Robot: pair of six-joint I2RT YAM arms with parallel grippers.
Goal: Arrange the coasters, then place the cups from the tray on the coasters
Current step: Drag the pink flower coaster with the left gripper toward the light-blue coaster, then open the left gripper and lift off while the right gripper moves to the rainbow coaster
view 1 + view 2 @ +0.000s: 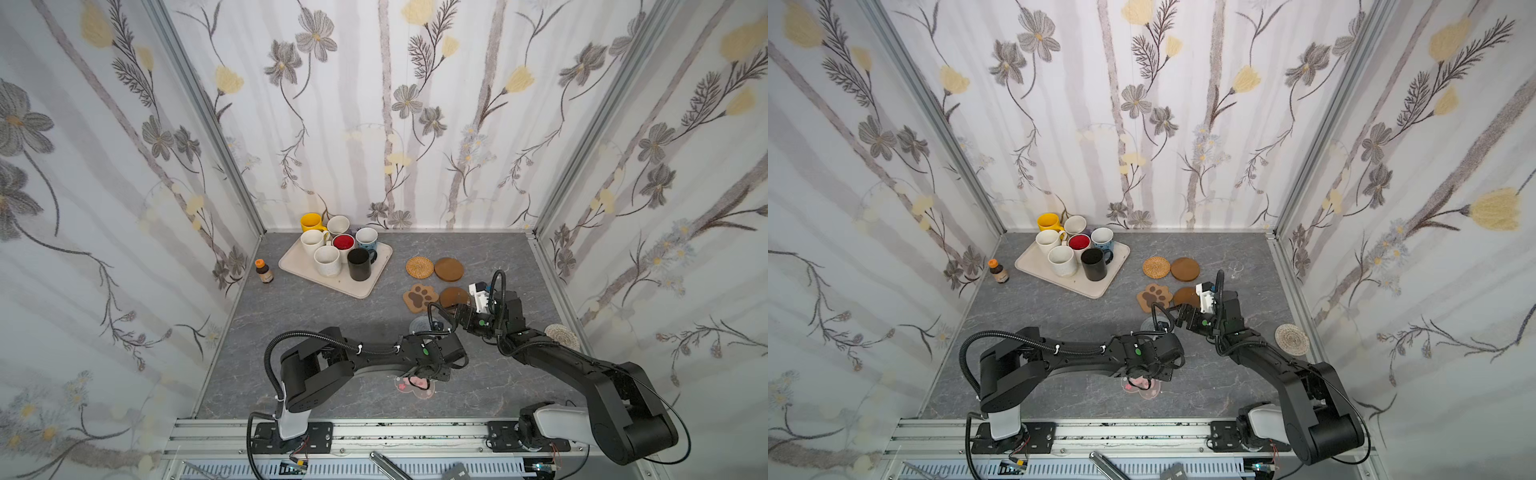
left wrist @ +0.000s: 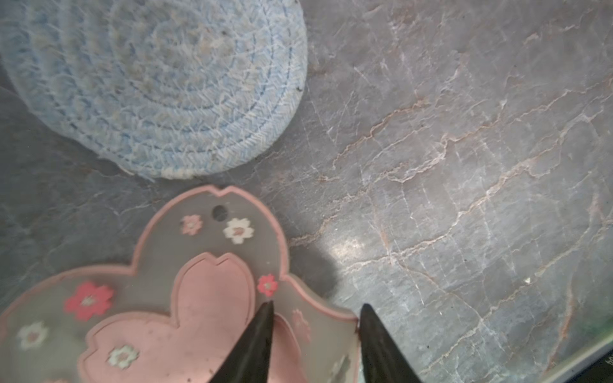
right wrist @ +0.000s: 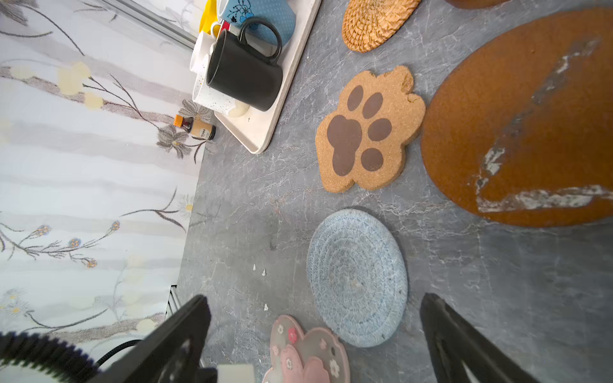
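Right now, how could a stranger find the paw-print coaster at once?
Start at the beige tray of mugs, back left. Right of it lie four brownish coasters; the paw-print coaster is the near-left one. Only it is paw-shaped; the others are round.

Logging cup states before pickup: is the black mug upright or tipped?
Upright: the black mug stands on the tray, open mouth facing up in both top views.

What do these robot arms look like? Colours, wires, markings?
The left arm and right arm are chunky black segments, each with a white base collar. Ribbed black cable loops along them. A green dot marks each wrist; the right one also carries a white box. The left gripper and right gripper have two tapered black fingers each.
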